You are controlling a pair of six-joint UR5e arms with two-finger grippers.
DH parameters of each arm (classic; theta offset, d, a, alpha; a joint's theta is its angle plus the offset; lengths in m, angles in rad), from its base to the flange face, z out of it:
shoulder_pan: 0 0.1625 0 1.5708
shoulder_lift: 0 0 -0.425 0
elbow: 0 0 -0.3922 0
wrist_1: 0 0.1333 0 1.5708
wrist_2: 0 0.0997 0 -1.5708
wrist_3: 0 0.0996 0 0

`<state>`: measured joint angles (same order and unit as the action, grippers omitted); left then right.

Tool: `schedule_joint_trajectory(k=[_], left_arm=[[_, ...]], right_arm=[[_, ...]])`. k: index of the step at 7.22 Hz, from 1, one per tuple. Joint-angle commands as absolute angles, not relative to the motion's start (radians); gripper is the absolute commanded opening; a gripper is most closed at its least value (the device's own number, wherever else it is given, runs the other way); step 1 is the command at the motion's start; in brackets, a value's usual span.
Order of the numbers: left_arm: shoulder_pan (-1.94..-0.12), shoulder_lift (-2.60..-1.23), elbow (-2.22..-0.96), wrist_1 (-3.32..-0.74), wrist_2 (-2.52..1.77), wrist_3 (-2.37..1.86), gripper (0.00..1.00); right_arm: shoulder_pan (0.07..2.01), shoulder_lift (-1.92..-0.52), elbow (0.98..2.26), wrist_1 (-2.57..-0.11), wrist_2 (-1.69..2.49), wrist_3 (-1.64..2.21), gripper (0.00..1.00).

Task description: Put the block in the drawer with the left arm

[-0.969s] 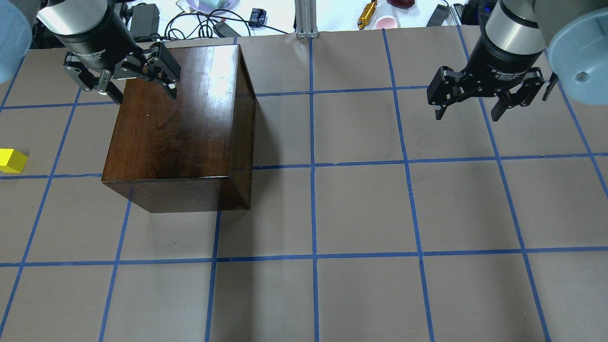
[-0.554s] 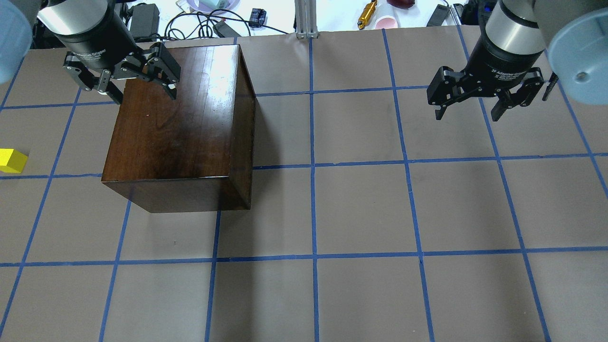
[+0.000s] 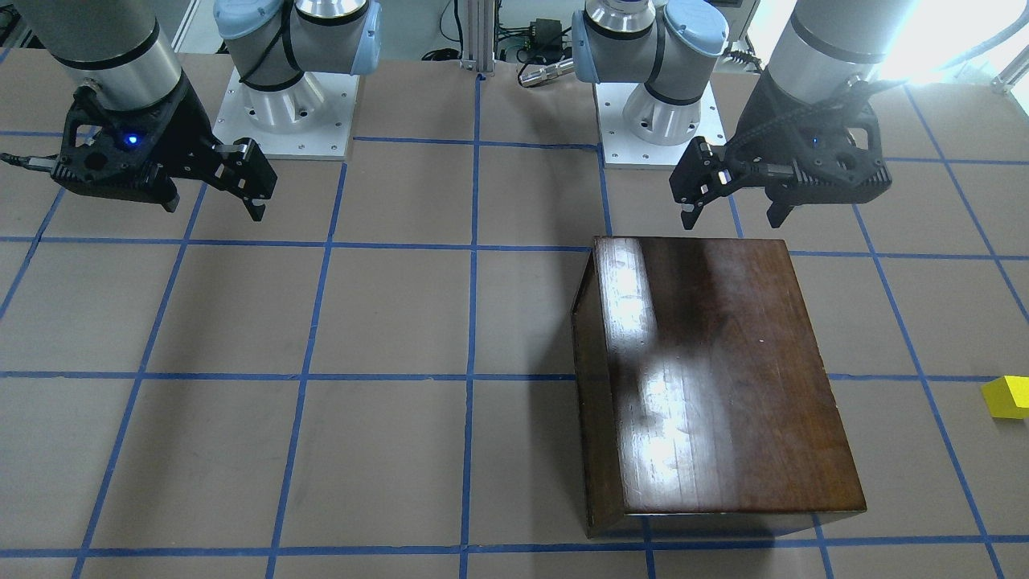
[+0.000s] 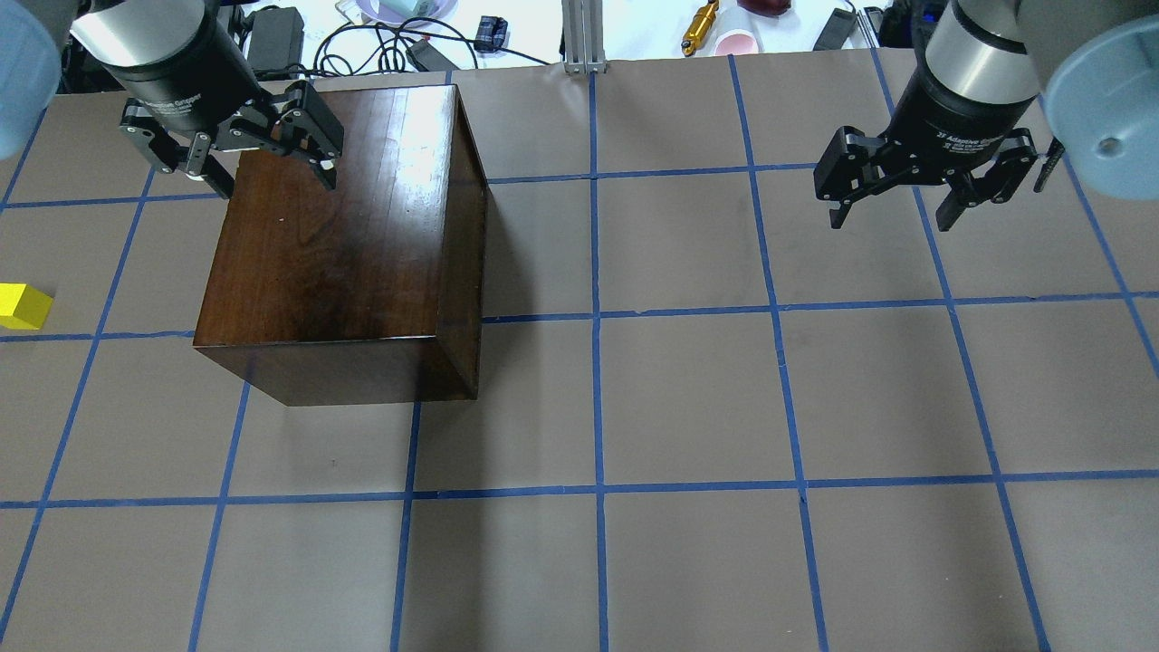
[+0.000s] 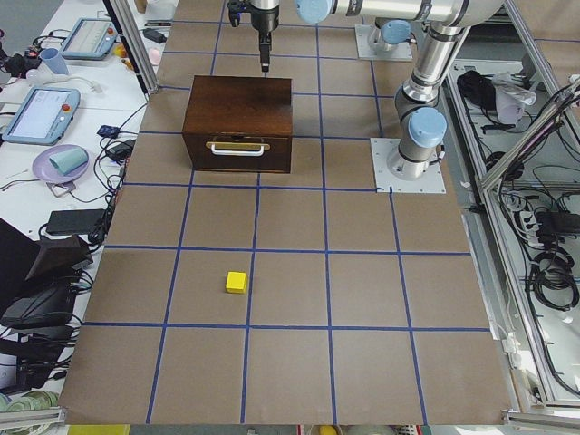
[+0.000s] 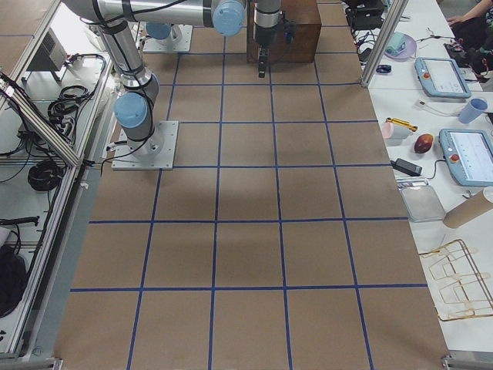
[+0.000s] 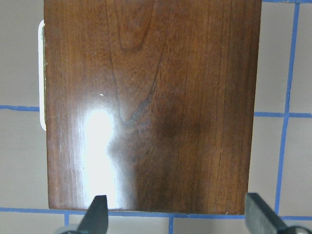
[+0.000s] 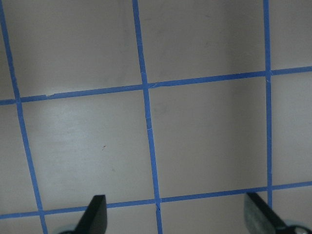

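The yellow block (image 4: 23,306) lies on the table at the far left, apart from the box; it also shows in the front view (image 3: 1009,396) and the left side view (image 5: 236,282). The dark-brown wooden box (image 4: 344,235) stands with its drawer (image 5: 237,151) closed, pale handle on the front. My left gripper (image 4: 274,181) is open and empty above the box's near edge; the wrist view shows the box top (image 7: 151,107) between its fingertips (image 7: 99,214). My right gripper (image 4: 892,217) is open and empty over bare table at the right.
The table is brown with a blue tape grid. Both arm bases (image 3: 285,104) stand at the robot's side of the table. Cables, a gold cylinder (image 4: 700,27) and other clutter lie beyond the far edge. Tablets and bowls sit on side benches (image 5: 54,100).
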<state>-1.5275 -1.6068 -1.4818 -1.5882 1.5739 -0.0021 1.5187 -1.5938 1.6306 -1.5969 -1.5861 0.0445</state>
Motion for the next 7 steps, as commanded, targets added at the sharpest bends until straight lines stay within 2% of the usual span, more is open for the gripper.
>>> schedule_joint_trajectory(k=[1, 4, 7], left_arm=[[-1.525, -1.611, -1.482, -1.588, 1.574, -0.002, 1.00], [-1.513, -1.606, -1.480, -1.586, 1.577, 0.005, 1.00], [-1.386, -1.646, -1.489, -1.569, 1.563, 0.150, 1.00]], right_arm=[[1.519, -1.594, 1.631, -1.597, -1.586, 0.044, 1.00], [1.519, -1.594, 1.631, -1.597, -1.586, 0.044, 1.00], [1.519, -1.594, 1.631, -1.597, -1.586, 0.044, 1.00]])
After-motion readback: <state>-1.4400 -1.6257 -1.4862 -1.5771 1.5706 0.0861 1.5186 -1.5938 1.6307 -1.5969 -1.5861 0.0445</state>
